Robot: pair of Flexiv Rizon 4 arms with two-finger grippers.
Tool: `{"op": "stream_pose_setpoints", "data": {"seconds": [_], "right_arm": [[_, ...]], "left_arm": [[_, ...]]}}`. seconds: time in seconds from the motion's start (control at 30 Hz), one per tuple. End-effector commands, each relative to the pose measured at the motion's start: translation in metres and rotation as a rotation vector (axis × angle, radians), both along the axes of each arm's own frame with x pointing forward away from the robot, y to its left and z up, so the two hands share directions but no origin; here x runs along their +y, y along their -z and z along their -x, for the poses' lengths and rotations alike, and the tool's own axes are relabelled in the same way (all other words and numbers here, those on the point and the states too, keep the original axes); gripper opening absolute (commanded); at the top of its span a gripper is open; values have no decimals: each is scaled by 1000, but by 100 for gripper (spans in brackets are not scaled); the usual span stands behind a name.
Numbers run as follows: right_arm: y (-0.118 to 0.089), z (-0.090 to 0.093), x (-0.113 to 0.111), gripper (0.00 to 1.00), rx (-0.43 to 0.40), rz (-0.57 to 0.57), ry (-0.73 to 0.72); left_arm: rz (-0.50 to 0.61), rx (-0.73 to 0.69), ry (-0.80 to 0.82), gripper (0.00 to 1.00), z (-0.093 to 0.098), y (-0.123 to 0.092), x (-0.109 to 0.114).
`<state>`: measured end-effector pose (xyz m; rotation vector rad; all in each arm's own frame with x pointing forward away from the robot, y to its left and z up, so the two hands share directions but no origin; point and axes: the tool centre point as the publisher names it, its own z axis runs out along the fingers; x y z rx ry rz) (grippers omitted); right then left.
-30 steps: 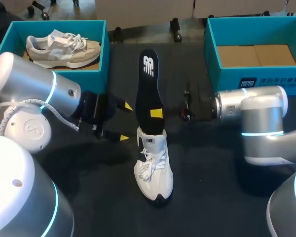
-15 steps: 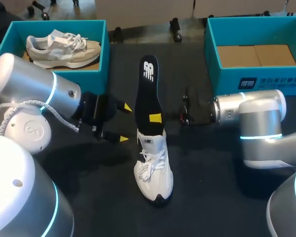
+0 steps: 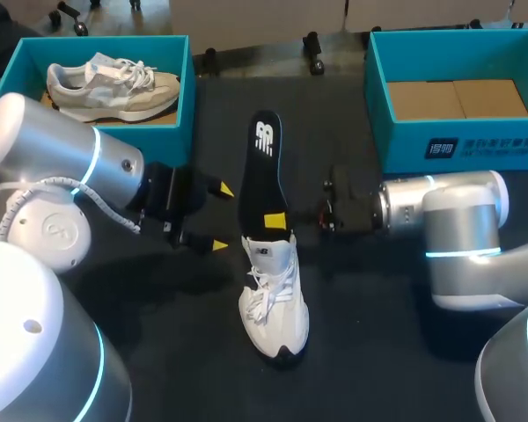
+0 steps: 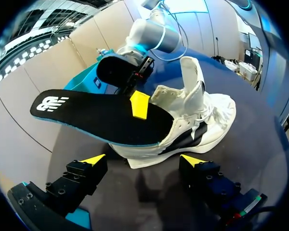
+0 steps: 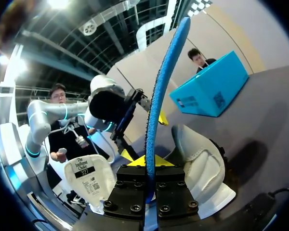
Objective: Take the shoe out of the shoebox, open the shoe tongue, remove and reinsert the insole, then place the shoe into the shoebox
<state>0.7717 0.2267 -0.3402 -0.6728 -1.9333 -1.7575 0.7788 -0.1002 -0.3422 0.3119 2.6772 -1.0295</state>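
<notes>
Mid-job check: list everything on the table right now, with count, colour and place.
shoe: 1, white, mid-table, toe pointing toward the robot
insole: 1, black top with blue underside, tilted up, one end at the white shoe's opening
second shoe: 1, beige and grey, lying in the left shoebox
left shoebox: 1, teal, far left of the table
right shoebox: 1, teal, far right, only its brown cardboard floor showing inside
table: 1, black
left gripper: 1, yellow tips, open, beside the insole, holding nothing
right gripper: 1, yellow tips, shut on the insole near the shoe
</notes>
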Motion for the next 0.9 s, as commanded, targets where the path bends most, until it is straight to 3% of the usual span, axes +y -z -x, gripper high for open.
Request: {"op": "stream_pose_setpoints", "data": {"seconds": [0.03,0.3,0.5,0.53,0.63,0.9], "right_arm": [[4,9,3,0,5,4,13],[10,15,3,0,33,3,23],[3,12,0,0,22,19,31],[2,12,0,13,20,20,32],[0,10,0,19,13,26,32],[-9,5,2,15,-12,42,29]], "left_arm": [[-4,0,-1,100,0,0,-2],[-4,1,1,100,0,0,-2],[-3,0,7,100,0,-1,-4],[-2,0,8,100,0,-1,-4],[-1,2,11,100,0,-1,-5],[3,6,16,100,0,0,-5]]}}
